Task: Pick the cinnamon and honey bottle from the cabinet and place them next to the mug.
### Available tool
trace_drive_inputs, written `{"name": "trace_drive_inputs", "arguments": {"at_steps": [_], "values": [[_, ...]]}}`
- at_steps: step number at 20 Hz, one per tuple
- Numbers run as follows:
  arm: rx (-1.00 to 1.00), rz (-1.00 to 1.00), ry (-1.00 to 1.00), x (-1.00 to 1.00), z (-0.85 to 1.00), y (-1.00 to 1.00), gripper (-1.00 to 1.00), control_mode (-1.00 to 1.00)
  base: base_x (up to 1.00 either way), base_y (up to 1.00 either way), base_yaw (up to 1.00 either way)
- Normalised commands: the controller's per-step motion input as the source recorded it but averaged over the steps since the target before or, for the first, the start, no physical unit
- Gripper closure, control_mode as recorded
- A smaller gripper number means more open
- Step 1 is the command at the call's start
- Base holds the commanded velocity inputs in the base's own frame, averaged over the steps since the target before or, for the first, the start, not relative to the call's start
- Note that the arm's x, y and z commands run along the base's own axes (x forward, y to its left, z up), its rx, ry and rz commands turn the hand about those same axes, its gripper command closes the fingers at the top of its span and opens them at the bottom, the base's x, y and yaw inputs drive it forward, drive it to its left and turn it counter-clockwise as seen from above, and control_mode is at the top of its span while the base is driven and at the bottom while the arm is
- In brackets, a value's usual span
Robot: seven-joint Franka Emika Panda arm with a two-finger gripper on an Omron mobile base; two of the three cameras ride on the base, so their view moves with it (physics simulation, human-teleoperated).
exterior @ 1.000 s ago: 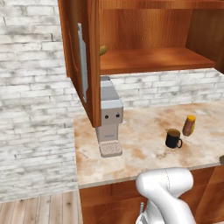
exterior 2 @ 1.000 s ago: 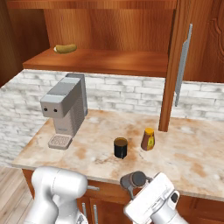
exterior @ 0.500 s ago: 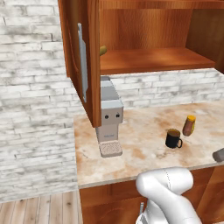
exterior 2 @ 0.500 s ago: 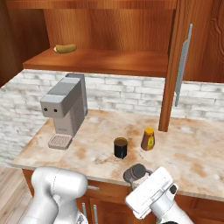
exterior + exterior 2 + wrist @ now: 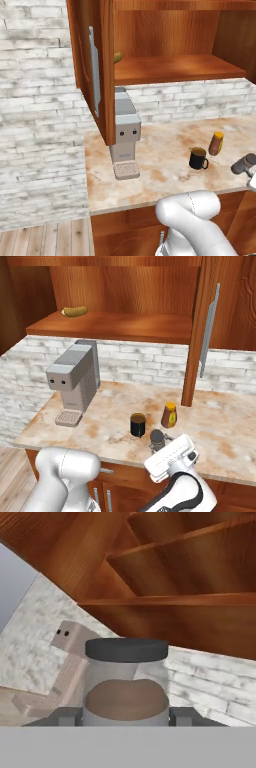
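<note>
Coffee machine [image 5: 75,378] is sitting at the left of the counter [image 5: 230,431], with the mug [image 5: 138,425] and honey bottle [image 5: 169,415] just beside each other further right. Your gripper [image 5: 161,444] is pinching the cinnamon [image 5: 157,438], which over the last second has been travelling in toward the mug and is now hanging near it in front of the honey bottle. You are likely lowering next; the cabinet [image 5: 125,326] is holding no more task items.
</note>
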Motion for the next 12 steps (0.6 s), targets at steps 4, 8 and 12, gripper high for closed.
{"name": "trace_drive_inputs", "arguments": {"at_steps": [4,8,12], "values": [[0.0,0.0,0.17,0.23,-0.03,0.0,1.0,-1.0,0.0,0.0,0.0],[-0.07,-0.03,0.3,0.7,-0.22,0.05,1.0,-1.0,0.0,0.0,0.0],[-0.04,-0.04,0.2,0.59,-0.05,0.09,1.0,-1.0,0.0,0.0,0.0]]}}
